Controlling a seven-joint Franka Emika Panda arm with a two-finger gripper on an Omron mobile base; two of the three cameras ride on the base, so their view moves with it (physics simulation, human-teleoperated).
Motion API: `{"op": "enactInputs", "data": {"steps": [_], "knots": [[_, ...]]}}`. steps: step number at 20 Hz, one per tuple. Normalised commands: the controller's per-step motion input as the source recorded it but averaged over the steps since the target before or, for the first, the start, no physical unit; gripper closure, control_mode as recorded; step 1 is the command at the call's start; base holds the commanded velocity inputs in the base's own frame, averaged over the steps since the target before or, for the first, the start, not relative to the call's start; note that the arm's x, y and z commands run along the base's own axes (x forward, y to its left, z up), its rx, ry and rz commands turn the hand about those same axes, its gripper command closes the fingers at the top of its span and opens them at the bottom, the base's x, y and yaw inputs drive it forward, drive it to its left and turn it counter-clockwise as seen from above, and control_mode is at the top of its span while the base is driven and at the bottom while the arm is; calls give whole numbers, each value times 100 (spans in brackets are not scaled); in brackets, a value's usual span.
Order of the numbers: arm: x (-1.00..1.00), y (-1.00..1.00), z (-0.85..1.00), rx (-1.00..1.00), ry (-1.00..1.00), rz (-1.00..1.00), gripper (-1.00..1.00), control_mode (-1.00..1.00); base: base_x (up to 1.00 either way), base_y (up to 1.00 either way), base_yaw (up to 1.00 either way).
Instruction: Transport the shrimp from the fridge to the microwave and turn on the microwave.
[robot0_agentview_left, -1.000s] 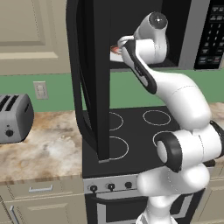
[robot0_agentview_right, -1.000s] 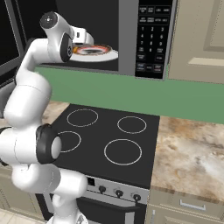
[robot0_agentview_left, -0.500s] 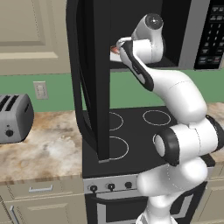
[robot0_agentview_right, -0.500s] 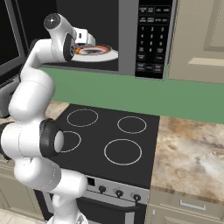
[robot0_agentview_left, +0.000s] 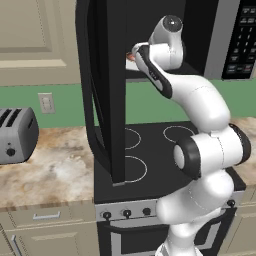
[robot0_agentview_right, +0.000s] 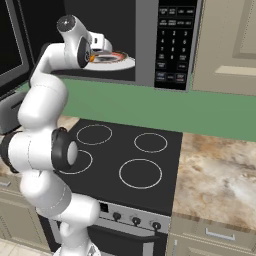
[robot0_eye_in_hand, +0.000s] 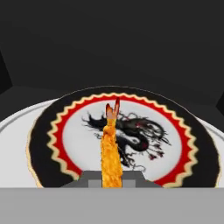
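The tool (robot0_agentview_right: 101, 51) is clenching the shrimp (robot0_eye_in_hand: 110, 153) over the plate (robot0_eye_in_hand: 52, 127) inside the microwave (robot0_agentview_right: 172, 45); releasing off-centre risks it rolling off.

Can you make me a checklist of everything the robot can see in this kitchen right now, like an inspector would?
Surface: black stove top with four ring burners, speckled stone counter on both sides.
Job's things: the shrimp is a thin orange piece over a plate with a dragon picture, inside the open microwave; door swung wide, keypad on its right.
Clutter: silver toaster on the counter.
Pincer: pincer reaches into the microwave; the shrimp stands right at its tips, and it is gripped.
Cables: nothing seen.
Surroundings: green wall, beige cabinets, wall outlet, oven knobs.
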Motion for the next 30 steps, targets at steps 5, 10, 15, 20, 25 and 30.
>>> {"op": "enactInputs", "data": {"steps": [5, 10, 15, 20, 25, 30], "knots": [[20, 0, -1, 0, 1, 0, 100, -100, 0, 0, 0], [16, 0, -5, -1, 0, 0, 100, -100, 0, 0, 0], [10, 0, -13, -1, 0, 0, 100, -100, 0, 0, 0], [8, 0, -9, 0, 0, 0, 100, -100, 0, 0, 0], [10, 0, -7, -1, 0, 0, 100, -100, 0, 0, 0], [16, 0, -2, 0, 0, 0, 100, -100, 0, 0, 0]]}}
